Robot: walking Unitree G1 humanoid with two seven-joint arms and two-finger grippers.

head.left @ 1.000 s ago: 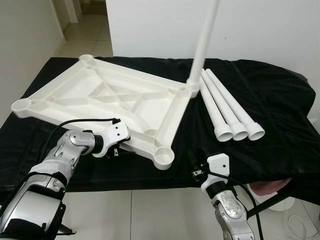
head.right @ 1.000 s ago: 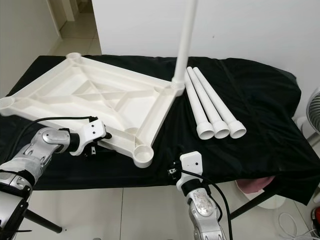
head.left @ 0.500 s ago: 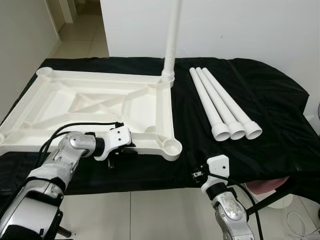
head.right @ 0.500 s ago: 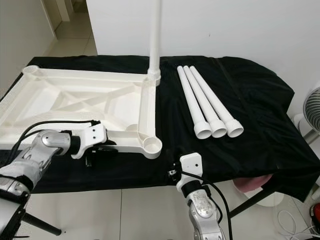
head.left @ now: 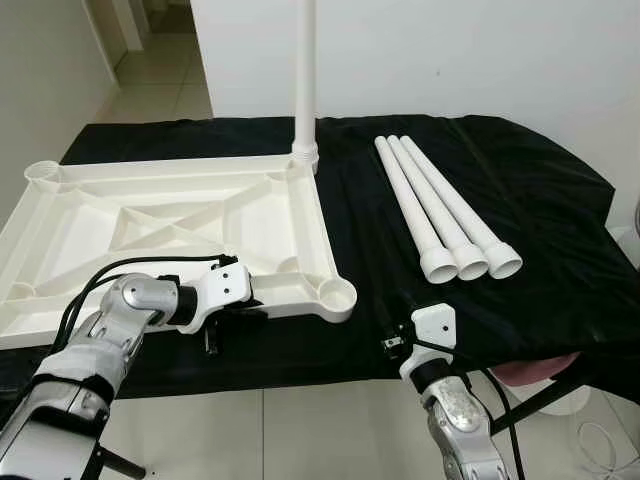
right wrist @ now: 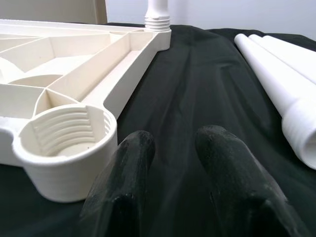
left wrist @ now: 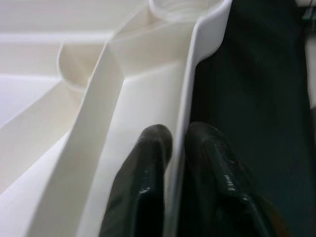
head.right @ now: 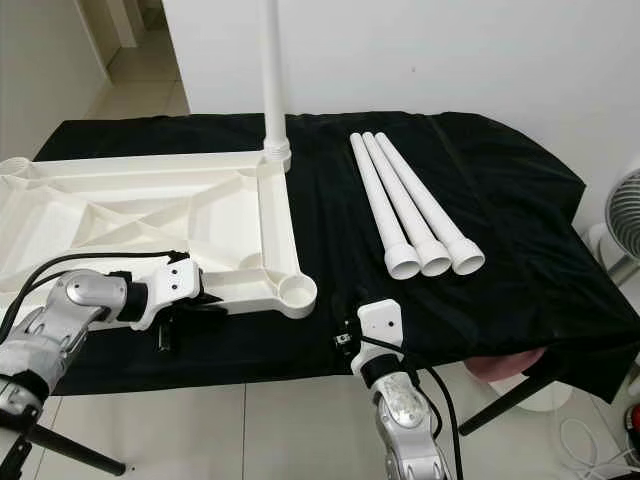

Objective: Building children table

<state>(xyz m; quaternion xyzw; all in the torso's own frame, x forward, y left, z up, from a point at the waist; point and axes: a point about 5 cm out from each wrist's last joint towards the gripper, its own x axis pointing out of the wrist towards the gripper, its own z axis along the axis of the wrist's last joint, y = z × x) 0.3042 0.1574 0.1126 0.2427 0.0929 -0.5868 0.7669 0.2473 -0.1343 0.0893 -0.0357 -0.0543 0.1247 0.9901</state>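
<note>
Up close, the left wrist view shows the left gripper [left wrist: 173, 148] pinching the thin near rim of the tabletop [head.left: 180, 215], one finger [left wrist: 148, 168] inside the rim, the other outside; from the head it's just a dark clamp at the slab's 6 o'clock edge. Right wrist view: right gripper [right wrist: 170, 148] low over the black cloth [head.left: 520, 200], fingers parted w/ nothing between, threaded corner socket [right wrist: 69, 143] just beside it. Tabletop lies underside up at 9 o'clock on the cloth, one leg [head.left: 305, 75] upright in its far corner socket. Three loose legs [head.left: 445, 215] lie side by side at 2 o'clock, apart from the slab
</note>
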